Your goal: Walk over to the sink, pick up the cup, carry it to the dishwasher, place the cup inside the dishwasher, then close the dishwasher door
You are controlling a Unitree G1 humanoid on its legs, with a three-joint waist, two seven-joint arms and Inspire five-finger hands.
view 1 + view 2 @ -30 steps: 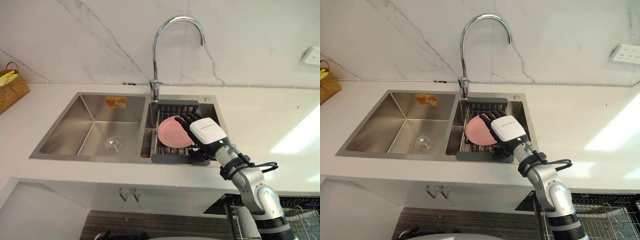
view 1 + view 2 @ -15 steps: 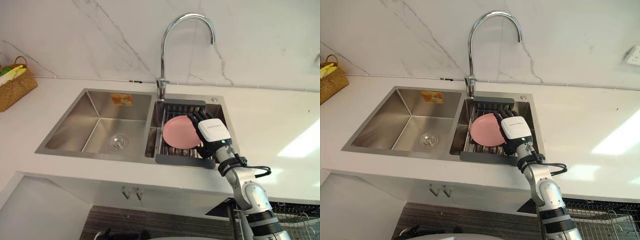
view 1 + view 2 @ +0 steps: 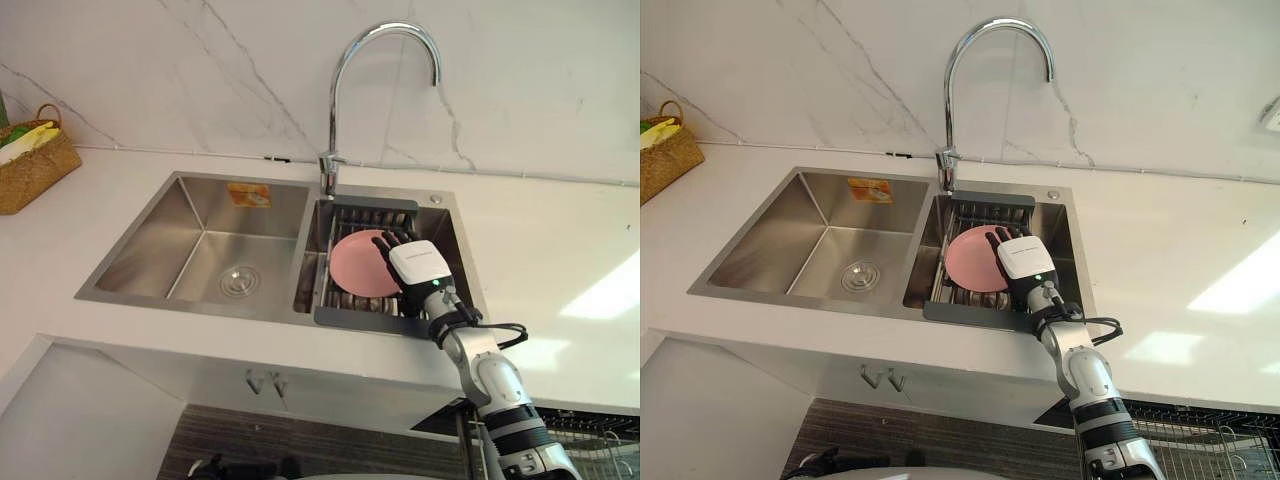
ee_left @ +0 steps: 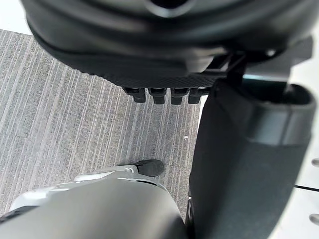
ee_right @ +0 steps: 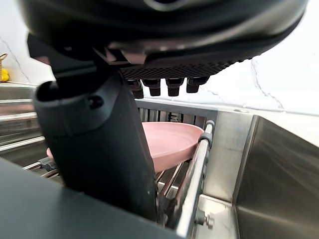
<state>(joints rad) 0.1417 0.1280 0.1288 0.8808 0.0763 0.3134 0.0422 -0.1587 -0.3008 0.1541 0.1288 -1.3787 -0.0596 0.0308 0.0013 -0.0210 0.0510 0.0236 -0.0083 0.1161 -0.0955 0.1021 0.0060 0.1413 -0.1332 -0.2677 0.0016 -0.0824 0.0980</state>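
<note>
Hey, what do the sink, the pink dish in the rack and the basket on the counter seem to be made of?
Sink: stainless steel, brushed finish, going by its grey metallic sheen and soft reflections.
Pink dish: smooth, evenly coloured; probably plastic or glazed ceramic, the look leaves it open.
Basket: woven natural fibre such as wicker, tan with a visible weave.

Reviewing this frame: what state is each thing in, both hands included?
Pink round dish: lying on the dark drying rack in the right sink basin, not lifted.
Right hand: open, fingers reaching over the dish's rim.
Left hand: open, holding nothing.
Chrome tap: off, no water running.
Wire dishwasher rack: uncovered, showing below the counter.
</note>
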